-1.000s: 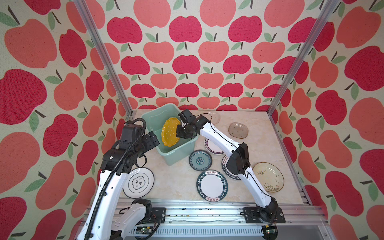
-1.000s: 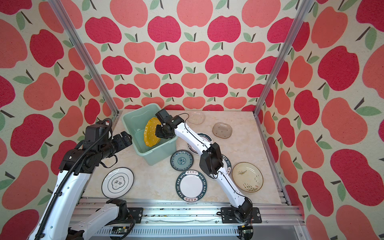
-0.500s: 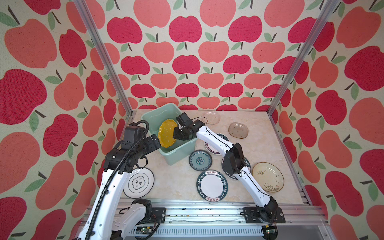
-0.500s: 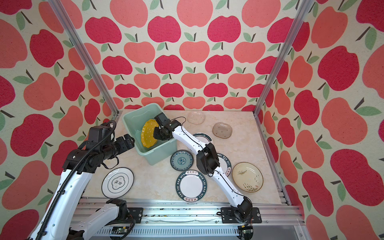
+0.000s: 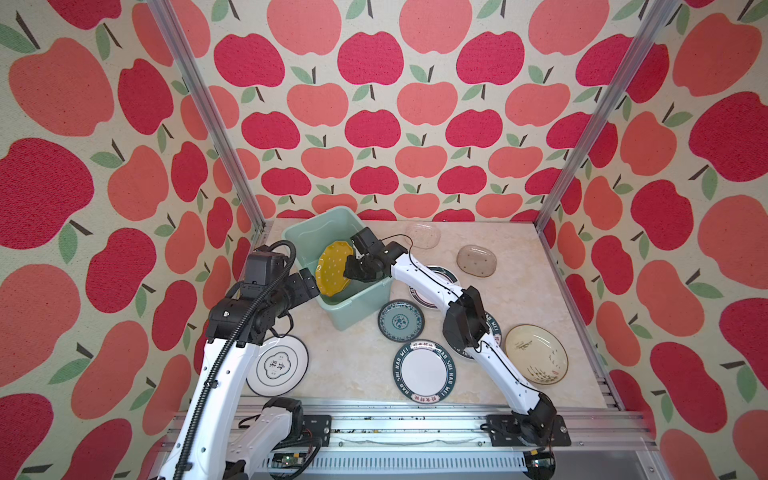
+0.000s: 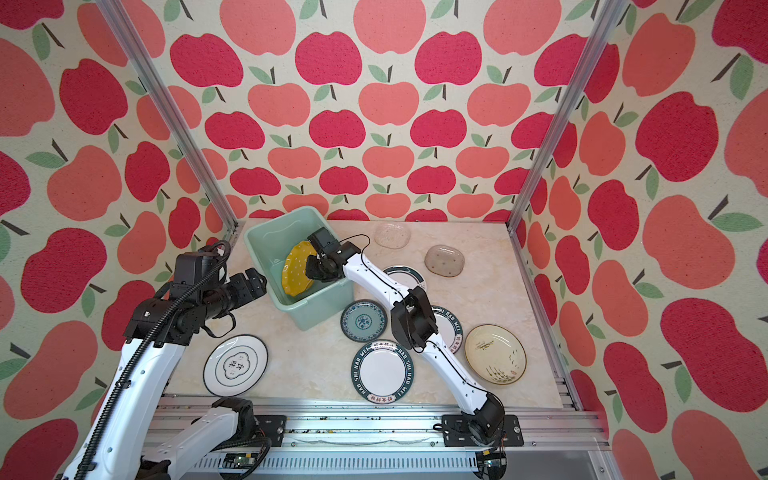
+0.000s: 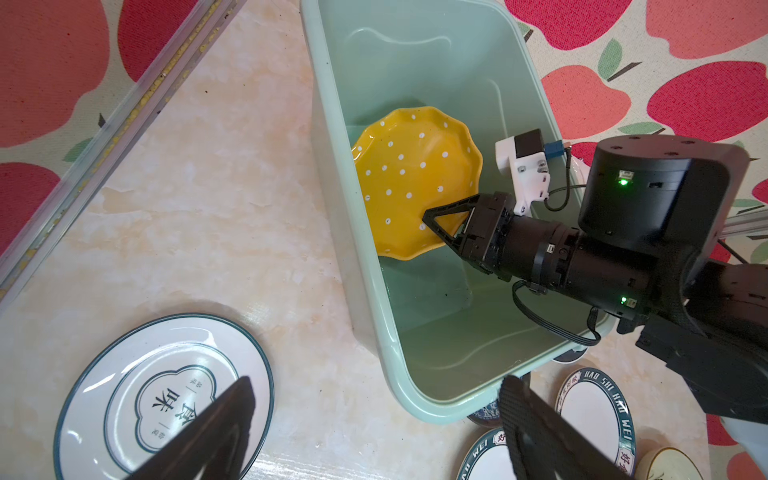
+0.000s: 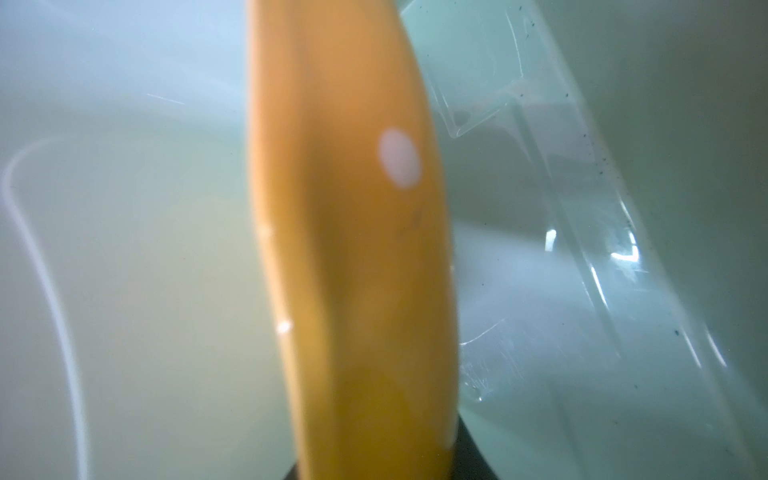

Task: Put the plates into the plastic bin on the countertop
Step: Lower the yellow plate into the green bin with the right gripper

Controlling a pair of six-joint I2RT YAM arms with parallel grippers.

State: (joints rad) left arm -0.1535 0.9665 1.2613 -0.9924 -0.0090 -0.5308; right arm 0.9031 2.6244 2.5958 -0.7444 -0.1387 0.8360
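Note:
The yellow dotted plate [image 5: 332,270] [image 6: 297,270] stands tilted on edge inside the mint-green plastic bin [image 5: 357,307] [image 6: 320,307] at the back left of the countertop [image 5: 353,365]. My right gripper [image 5: 349,268] [image 6: 311,268] reaches over the bin's right rim, shut on the plate's edge; the left wrist view shows a finger across the plate [image 7: 407,183]. In the right wrist view the plate [image 8: 353,249] fills the gap between the jaws. My left gripper [image 5: 309,282] [image 7: 378,386] hovers open and empty by the bin's left front corner.
On the countertop lie a white emblem plate [image 5: 276,365], a teal patterned plate [image 5: 400,321], a white lettered-rim plate [image 5: 424,371], a cream plate [image 5: 536,353], a smoky glass oval [image 5: 476,260] and a clear glass dish [image 5: 422,235]. Further plates sit under the right arm.
My right gripper has shifted the yellow plate slightly leftward inside the bin. The left gripper has edged slightly closer to the bin.

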